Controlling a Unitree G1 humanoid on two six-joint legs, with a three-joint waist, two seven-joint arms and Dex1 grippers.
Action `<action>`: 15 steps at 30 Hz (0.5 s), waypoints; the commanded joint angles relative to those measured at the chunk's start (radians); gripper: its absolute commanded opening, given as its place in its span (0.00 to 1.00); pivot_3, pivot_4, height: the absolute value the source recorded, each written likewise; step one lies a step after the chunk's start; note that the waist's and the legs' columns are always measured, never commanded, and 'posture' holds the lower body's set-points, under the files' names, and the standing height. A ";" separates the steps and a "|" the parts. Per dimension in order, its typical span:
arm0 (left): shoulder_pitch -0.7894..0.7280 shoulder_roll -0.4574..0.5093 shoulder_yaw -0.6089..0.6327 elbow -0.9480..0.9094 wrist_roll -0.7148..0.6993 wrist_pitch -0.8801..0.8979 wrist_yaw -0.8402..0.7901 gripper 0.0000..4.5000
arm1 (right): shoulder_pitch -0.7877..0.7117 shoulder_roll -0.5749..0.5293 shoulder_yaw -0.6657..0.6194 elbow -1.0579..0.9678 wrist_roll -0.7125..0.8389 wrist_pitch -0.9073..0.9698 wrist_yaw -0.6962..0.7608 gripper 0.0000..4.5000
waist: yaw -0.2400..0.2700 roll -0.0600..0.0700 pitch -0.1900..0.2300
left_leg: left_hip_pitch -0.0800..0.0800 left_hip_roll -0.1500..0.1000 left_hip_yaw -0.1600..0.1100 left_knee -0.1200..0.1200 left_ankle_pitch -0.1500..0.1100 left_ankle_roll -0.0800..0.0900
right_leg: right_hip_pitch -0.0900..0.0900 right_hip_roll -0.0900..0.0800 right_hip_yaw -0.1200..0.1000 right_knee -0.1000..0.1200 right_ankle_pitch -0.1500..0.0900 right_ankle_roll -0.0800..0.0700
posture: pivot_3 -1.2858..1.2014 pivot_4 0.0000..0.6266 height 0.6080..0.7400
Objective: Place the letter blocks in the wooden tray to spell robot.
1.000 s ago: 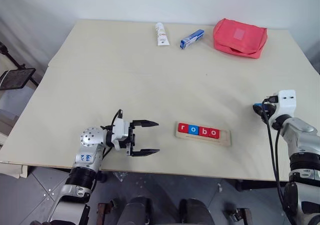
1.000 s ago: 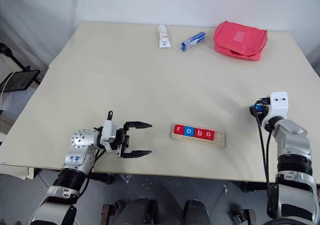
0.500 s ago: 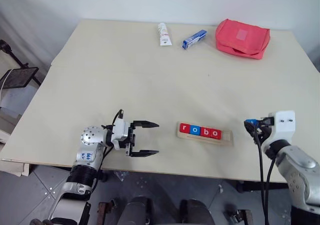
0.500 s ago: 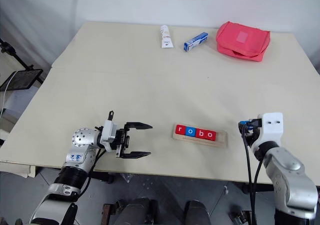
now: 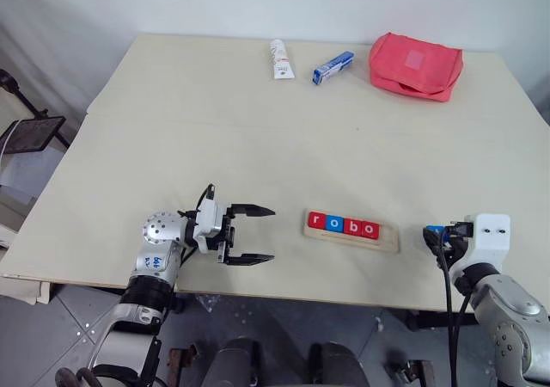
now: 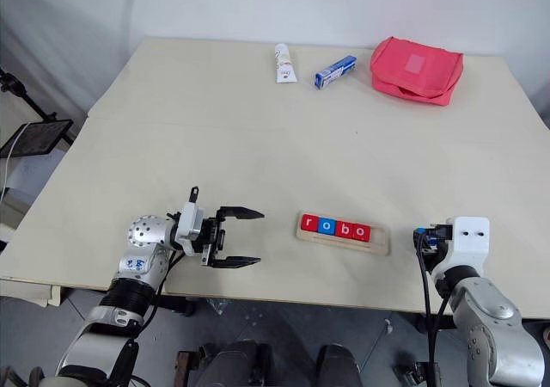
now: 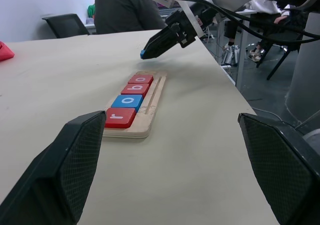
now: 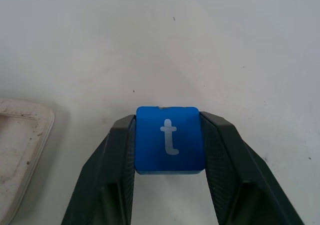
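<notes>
Blue square "t" letter block (image 8: 169, 140) sits clamped in right claw (image 8: 169, 157), just right of long pale wooden tray (image 5: 351, 230); left claw (image 5: 255, 234) gapes empty

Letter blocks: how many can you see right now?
5. Four sit side by side in the wooden tray, reading r, o, b, o. The fifth, a blue t, is pinched in the right gripper, just right of the tray.

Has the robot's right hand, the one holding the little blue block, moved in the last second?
Yes. The right end effector, shut on the blue t block, has come toward the table's near edge and closer to the wooden tray.
</notes>
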State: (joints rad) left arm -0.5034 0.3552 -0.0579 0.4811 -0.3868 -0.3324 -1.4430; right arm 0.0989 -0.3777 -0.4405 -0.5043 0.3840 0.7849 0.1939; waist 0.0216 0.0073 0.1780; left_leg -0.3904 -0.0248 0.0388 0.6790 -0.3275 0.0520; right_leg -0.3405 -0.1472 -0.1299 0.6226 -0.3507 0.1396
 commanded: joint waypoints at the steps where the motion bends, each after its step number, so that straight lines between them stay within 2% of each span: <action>1: 0.009 0.004 0.005 -0.025 -0.005 -0.009 -0.004 1.00 | 0.011 0.003 -0.026 -0.035 0.012 -0.039 0.007 0.64 | 0.000 0.000 0.000 | 0.000 0.000 0.000 0.000 0.000 0.000 | 0.000 0.000 0.000 0.000 0.000 0.000 | 0.52 0.24 1.00; 4: 0.016 0.008 0.007 -0.032 -0.007 -0.007 -0.004 1.00 | 0.025 -0.021 -0.031 -0.043 0.026 -0.045 0.042 0.89 | 0.000 0.000 0.000 | 0.000 0.000 0.000 0.000 0.000 0.000 | 0.000 0.000 0.000 0.000 0.000 0.000 | 0.52 0.24 1.00; 6: 0.019 0.010 0.007 -0.036 -0.008 -0.008 -0.004 1.00 | 0.038 -0.051 -0.036 -0.054 0.038 -0.046 0.080 0.99 | 0.000 0.000 0.000 | 0.000 0.000 0.000 0.000 0.000 0.000 | 0.000 0.000 0.000 0.000 0.000 0.000 | 0.52 0.24 1.00; 12: 0.028 0.011 0.007 -0.045 -0.009 -0.007 0.000 1.00 | 0.078 -0.205 -0.034 -0.039 0.059 -0.076 0.246 0.99 | 0.001 0.000 0.000 | 0.000 0.000 0.000 0.000 0.000 0.000 | 0.000 0.000 0.000 0.000 0.000 0.000 | 0.52 0.24 1.00; 15: 0.039 0.011 0.006 -0.058 -0.011 -0.003 0.003 1.00 | 0.073 -0.361 -0.029 0.025 0.054 -0.121 0.414 0.99 | 0.000 0.000 0.000 | 0.000 0.000 0.001 0.000 0.000 0.000 | 0.000 0.000 0.000 -0.001 0.000 0.000 | 0.52 0.24 1.00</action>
State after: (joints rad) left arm -0.4772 0.3634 -0.0574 0.4567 -0.3871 -0.3318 -1.4406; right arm 0.1769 -0.6809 -0.4409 -0.4921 0.4313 0.7093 0.5207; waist 0.0215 0.0072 0.1780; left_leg -0.3903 -0.0250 0.0398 0.6793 -0.3277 0.0526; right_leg -0.3401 -0.1474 -0.1294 0.6218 -0.3507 0.1396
